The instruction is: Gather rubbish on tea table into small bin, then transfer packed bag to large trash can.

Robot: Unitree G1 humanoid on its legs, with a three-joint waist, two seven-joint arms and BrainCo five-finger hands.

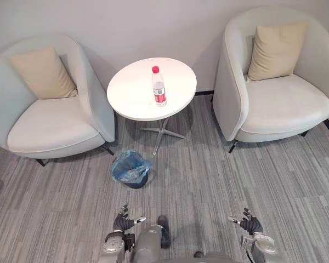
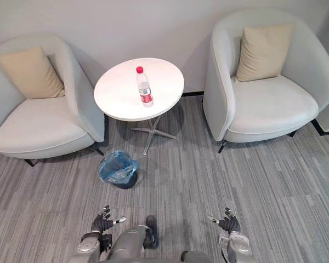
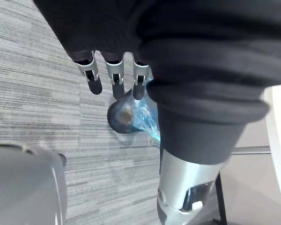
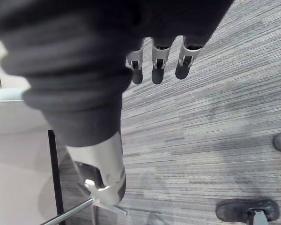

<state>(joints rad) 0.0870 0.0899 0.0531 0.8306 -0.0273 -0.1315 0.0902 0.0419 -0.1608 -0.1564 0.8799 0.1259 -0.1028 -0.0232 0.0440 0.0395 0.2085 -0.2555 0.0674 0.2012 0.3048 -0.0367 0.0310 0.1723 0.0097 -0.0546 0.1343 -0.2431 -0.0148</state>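
Both hands sit low and close in: left hand [image 1: 123, 222] and right hand [image 1: 251, 224] hang over the carpet [image 1: 208, 181], well short of the tea table [image 1: 129, 93]. Step in hand looks like the approach to the small bin; the only rubbish on the table is a red-capped bottle [image 1: 159, 86] standing upright near the tabletop's middle. To do it well: close in first, then grip the bag at the rim of the small bin [image 1: 131, 169], blue-lined, on the floor just by the table's foot. Fingers on both hands are straight and spread, thumbs apart; neither holds or touches anything.
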